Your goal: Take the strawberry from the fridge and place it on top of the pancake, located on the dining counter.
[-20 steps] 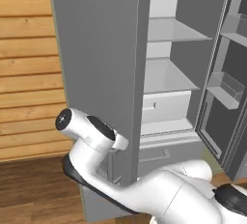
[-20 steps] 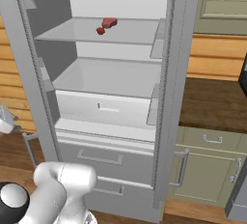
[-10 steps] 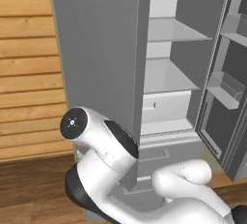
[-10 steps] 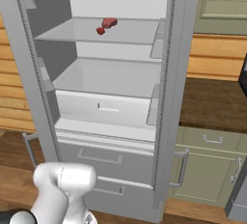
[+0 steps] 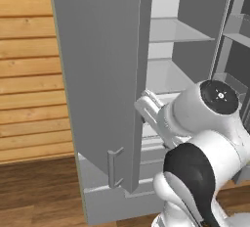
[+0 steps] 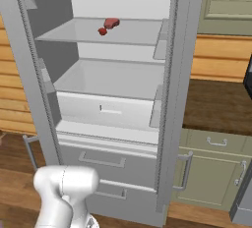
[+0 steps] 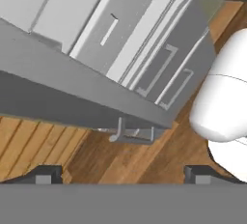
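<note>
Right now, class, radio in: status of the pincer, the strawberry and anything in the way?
Pincer open, empty, low by the fridge door. Strawberry on the upper fridge shelf, beside another red item. Door edge stands between.

Looking along the gripper (image 7: pixel 123 172) at the fridge (image 7: pixel 120 30) from a rolled angle — finger tips (image 7: pixel 46 174) set wide apart at the bottom, nothing between them. Open grey door (image 7: pixel 72 97) cutting across as a broad slanted band, its slim handle (image 7: pixel 130 133) at the lower edge. Beyond it, a pale inner drawer (image 7: pixel 120 25) and two lower drawers (image 7: pixel 169 73) with bar handles — wooden floor (image 7: pixel 125 162) beneath.
</note>
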